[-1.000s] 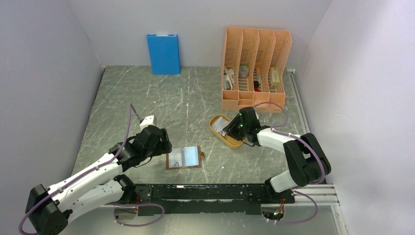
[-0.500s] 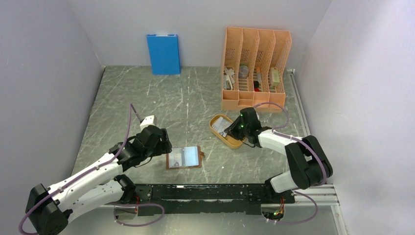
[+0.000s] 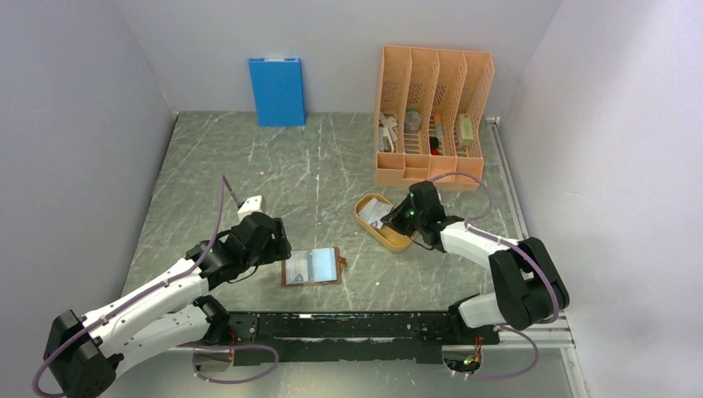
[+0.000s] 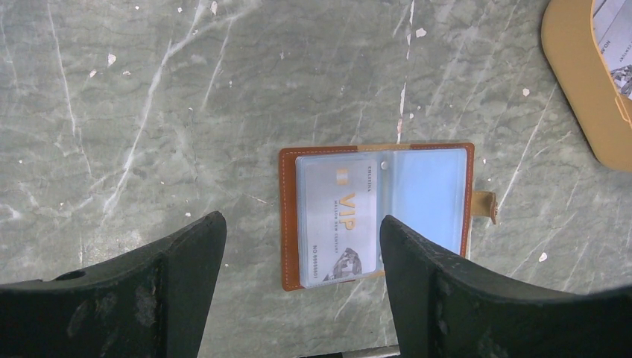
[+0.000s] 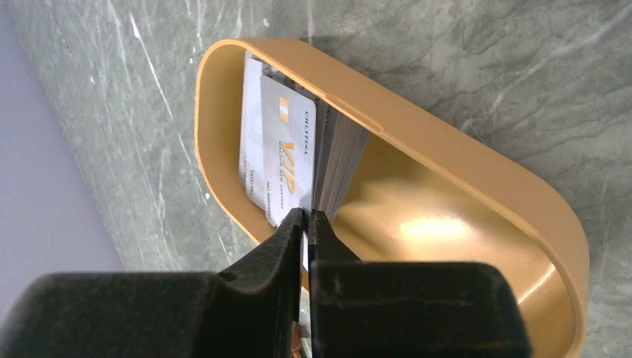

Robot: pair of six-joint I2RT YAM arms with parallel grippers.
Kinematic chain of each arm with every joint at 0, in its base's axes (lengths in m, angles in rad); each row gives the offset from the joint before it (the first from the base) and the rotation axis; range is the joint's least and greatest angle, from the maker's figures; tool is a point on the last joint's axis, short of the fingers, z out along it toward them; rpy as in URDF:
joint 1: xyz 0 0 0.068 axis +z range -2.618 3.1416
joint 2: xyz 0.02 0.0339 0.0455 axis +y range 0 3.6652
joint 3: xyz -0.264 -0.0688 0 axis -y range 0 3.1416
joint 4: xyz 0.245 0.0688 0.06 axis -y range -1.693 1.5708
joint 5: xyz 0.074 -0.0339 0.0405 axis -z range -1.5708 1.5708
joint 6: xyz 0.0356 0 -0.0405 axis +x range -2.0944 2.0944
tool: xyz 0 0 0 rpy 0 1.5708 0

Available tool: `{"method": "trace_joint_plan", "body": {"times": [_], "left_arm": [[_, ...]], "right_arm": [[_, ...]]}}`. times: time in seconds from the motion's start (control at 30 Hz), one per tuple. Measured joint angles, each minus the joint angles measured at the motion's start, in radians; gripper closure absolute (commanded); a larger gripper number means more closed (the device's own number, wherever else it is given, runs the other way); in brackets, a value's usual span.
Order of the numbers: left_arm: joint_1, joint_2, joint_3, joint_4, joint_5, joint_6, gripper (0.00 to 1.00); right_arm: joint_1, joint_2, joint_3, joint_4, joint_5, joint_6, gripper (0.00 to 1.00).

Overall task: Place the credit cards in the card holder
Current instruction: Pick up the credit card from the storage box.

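Observation:
The brown card holder (image 3: 312, 267) (image 4: 376, 212) lies open and flat on the table, with a white VIP card (image 4: 343, 224) in its left clear sleeve. My left gripper (image 3: 278, 249) (image 4: 302, 224) hovers open over its left half, touching nothing. Several credit cards (image 5: 279, 149) stand on edge in the orange oval tray (image 5: 447, 149) (image 3: 398, 243). My right gripper (image 3: 390, 220) (image 5: 306, 216) reaches into the tray, shut on the near edge of one white card. The stack hides the cards behind the front one.
A tall orange file rack (image 3: 433, 108) with small items stands behind the tray. A blue box (image 3: 277, 91) leans on the back wall. Grey walls close in both sides, and a black rail (image 3: 365, 325) runs along the near edge.
My right gripper's jaws have closed onto a card in the tray, with the arm shifting only slightly. The left arm and the card holder have not moved.

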Motion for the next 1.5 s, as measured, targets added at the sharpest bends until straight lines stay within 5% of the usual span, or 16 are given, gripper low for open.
{"method": "trace_joint_plan", "body": {"times": [0.53, 0.9, 1.33, 1.5], "left_arm": [[0.000, 0.000, 0.000, 0.000, 0.000, 0.000, 0.20], [0.000, -0.013, 0.000, -0.002, -0.006, 0.000, 0.20], [0.000, -0.093, 0.077, -0.042, -0.016, -0.009, 0.19], [0.000, -0.098, 0.077, -0.039, -0.005, -0.005, 0.16]], "right_arm": [[0.000, -0.086, 0.005, -0.068, -0.002, 0.024, 1.00], [-0.007, -0.275, 0.139, -0.289, -0.012, 0.097, 1.00], [-0.090, -0.354, 0.105, -0.233, -0.525, 0.242, 1.00], [-0.089, -0.355, 0.093, -0.228, -0.602, 0.212, 1.00]]}}
